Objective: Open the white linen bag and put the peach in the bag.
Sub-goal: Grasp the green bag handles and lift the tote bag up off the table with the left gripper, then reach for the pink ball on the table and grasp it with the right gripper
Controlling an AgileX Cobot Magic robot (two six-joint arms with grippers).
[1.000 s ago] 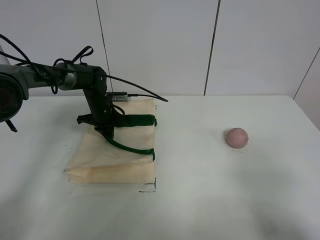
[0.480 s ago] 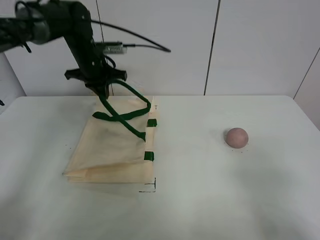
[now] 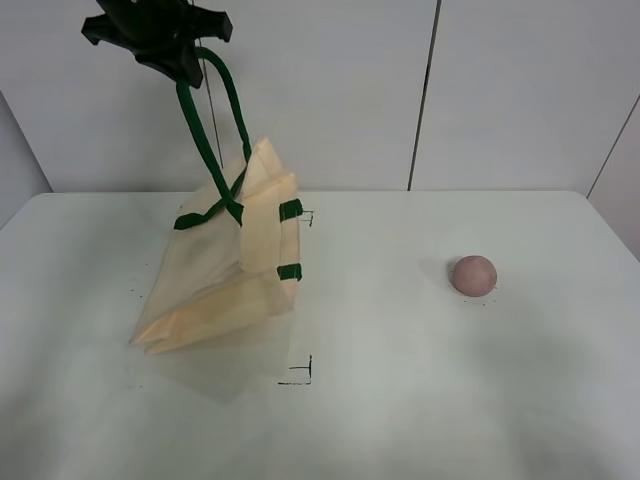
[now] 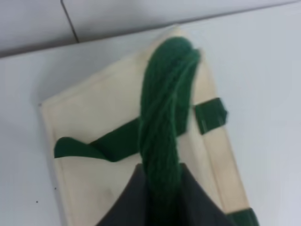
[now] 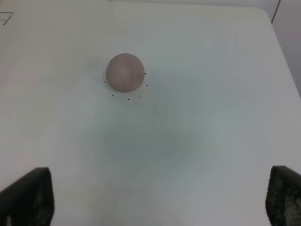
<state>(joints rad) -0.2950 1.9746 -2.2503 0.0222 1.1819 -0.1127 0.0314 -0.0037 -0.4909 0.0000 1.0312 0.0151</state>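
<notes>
The white linen bag (image 3: 225,275) hangs tilted from its dark green handle (image 3: 208,140), with its lower edge still on the table. My left gripper (image 3: 165,45) is high at the top left, shut on that handle. In the left wrist view the handle (image 4: 164,108) runs up between my left gripper's dark fingers (image 4: 131,197), above the bag (image 4: 94,122). The peach (image 3: 472,274) lies on the table far right of the bag. In the right wrist view the peach (image 5: 124,71) lies ahead of my right gripper (image 5: 157,200), which is open and empty, well short of the fruit.
The white table (image 3: 400,400) carries black corner marks (image 3: 300,378) near the bag's front and another (image 3: 305,214) behind it. A panelled wall (image 3: 430,90) stands at the table's far edge. The table's right edge (image 3: 615,225) is well away from the peach.
My left gripper has risen steeply with the green handle, from table level to the top of the view. The bag went from lying flat to hanging tilted. The peach has not moved.
</notes>
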